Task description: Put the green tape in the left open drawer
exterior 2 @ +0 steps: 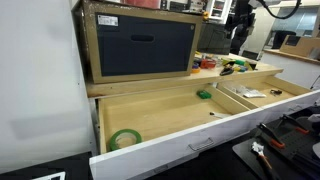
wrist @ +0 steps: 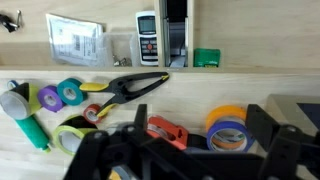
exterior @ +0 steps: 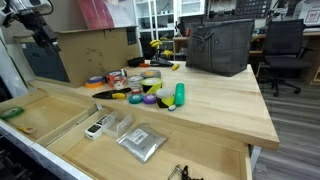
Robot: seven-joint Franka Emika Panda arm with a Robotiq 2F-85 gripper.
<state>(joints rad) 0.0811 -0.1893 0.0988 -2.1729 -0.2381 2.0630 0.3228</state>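
Gripper [wrist: 178, 150]: jaws spread wide, with nothing held. In the wrist view the gap between them shows only tabletop clutter.

Green tape [exterior 2: 124, 139]: it lies flat on the plain wood bottom of the left open drawer [exterior 2: 170, 115], inside its low walls. It sits at the end of that drawer farthest from the neighbouring drawer [exterior: 150, 150], which holds the clear boxes. An exterior view shows the same spot at the frame's edge [exterior: 10, 112]. I am not touching the tape.

My position: I am well apart from the left open drawer, over the tabletop [exterior: 215, 100] behind the neighbouring drawer.

Below me in the wrist view, all on the tabletop and outside the left open drawer:
- yellow-handled pliers [wrist: 135, 88]
- a yellow-and-black tape roll [wrist: 228, 125]
- a green bottle [wrist: 28, 122] lying on its side

A black bag [exterior: 218, 45] stands farther back on the tabletop. A second small green object [exterior 2: 204, 95] sits at the left open drawer's far end. I cannot tell what it is.
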